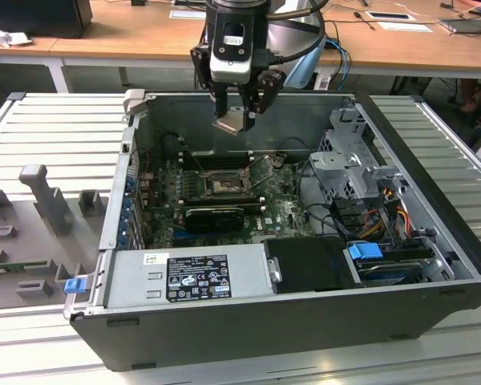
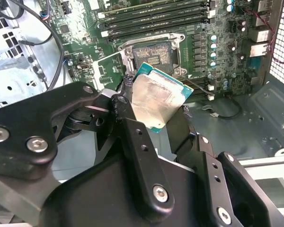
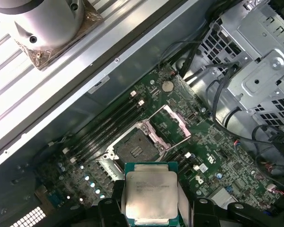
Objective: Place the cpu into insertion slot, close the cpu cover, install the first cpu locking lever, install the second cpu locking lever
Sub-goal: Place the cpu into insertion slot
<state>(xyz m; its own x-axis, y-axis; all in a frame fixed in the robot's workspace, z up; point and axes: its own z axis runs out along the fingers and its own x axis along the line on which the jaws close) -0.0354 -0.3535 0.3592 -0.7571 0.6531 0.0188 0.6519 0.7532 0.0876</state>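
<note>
**Exterior view.** The gripper (image 1: pixel 239 114) hangs in the upper middle of the frame, above the open computer case (image 1: pixel 224 341). Its fingers are spread about the chip's width and pinch the cpu (image 1: pixel 232 123), which is tilted and well clear of the motherboard (image 1: pixel 284 212). The insertion slot (image 1: pixel 222 186) lies lower, near the frame's centre, and is unoccupied. The grey power supply box (image 1: pixel 192 274) sits in the lower part of the frame.

**First wrist view.** The cpu (image 3: pixel 151 191) shows its metal lid, with a black finger (image 3: pixel 107 208) against each of two opposite edges. The insertion slot (image 3: pixel 135 150) is bare. The cpu cover (image 3: pixel 180 122) is swung open and lies just beside the slot. The memory slots (image 3: pixel 109 130) run along the slot's other side.

**Second wrist view.** The cpu (image 2: pixel 156 99) is held at a slant, its green rim visible and a dull smear on the lid. The insertion slot (image 2: pixel 154 56) sits beyond it, apart from the chip.

**Handling, as judged.**
- The chip looks light, thin and stiff.
- The smooth lid is probably slippery.
- The underside contacts and the socket's contact field are likely delicate.
- An edge grip, as here, seems right, keeping pressure off both faces.
- The chip needs to go in flat and without force.
</note>
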